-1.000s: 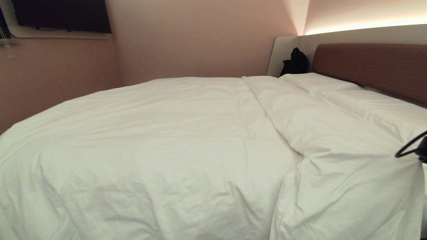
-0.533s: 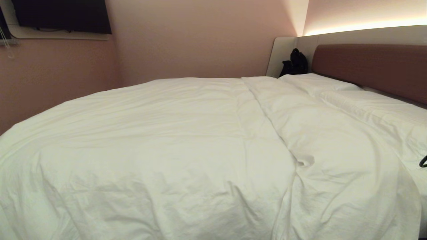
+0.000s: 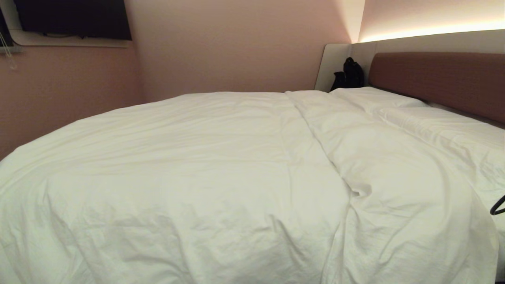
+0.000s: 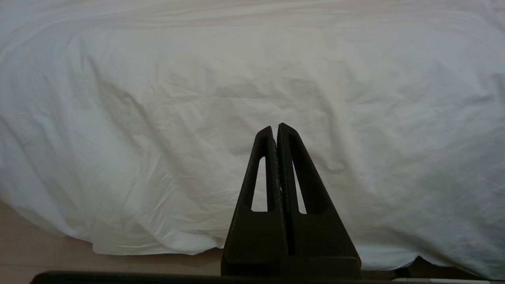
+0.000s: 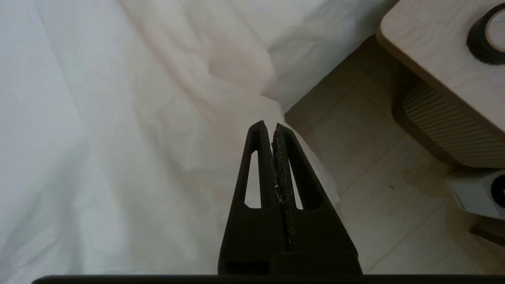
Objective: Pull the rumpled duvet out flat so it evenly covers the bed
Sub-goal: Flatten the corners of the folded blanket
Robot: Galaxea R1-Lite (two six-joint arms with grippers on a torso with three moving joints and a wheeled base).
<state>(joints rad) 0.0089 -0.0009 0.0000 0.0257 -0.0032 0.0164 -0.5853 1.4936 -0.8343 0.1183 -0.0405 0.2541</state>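
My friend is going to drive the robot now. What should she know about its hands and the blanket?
Left hand: shut, empty, pointing at the duvet's side where it hangs over the bed's edge.
Right hand: shut, empty, above the duvet's corner near the bedside table.
Done: the duvet is spread over most of the bed, up to the pillows.
Left: a long fold still runs across it; pull that flat.

A bedroom: made bed (image 3: 118,130), padded headboard (image 3: 438,79), bedside table (image 5: 430,55), wall television (image 3: 73,19).
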